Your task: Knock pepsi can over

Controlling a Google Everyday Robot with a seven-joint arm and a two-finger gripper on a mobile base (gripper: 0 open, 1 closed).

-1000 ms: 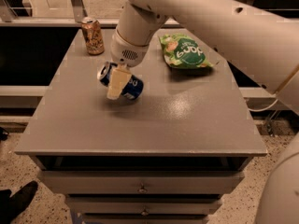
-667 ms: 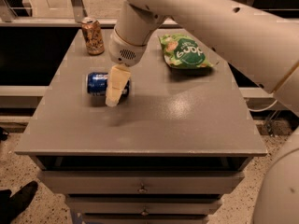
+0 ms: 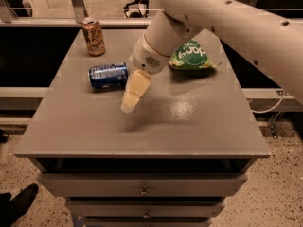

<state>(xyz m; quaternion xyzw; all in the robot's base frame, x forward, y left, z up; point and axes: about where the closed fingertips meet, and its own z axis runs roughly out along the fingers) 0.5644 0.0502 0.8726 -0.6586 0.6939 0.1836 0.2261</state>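
Note:
The blue pepsi can (image 3: 108,75) lies on its side on the grey table top (image 3: 180,122), left of middle, its silver top toward the left. My gripper (image 3: 129,104) hangs from the white arm just right of the can, its cream fingers (image 3: 135,90) pointing down toward the table. It is close beside the can and holds nothing that I can see.
A brown-orange can (image 3: 93,37) stands upright at the back left corner. A green snack bag (image 3: 191,56) lies at the back right, partly behind the arm. The table has drawers (image 3: 142,188) below its front edge. A dark shoe (image 3: 19,203) is on the floor at lower left.
The pepsi can went from tilted under the gripper to lying flat on its side further left. My gripper has moved slightly right and away from it.

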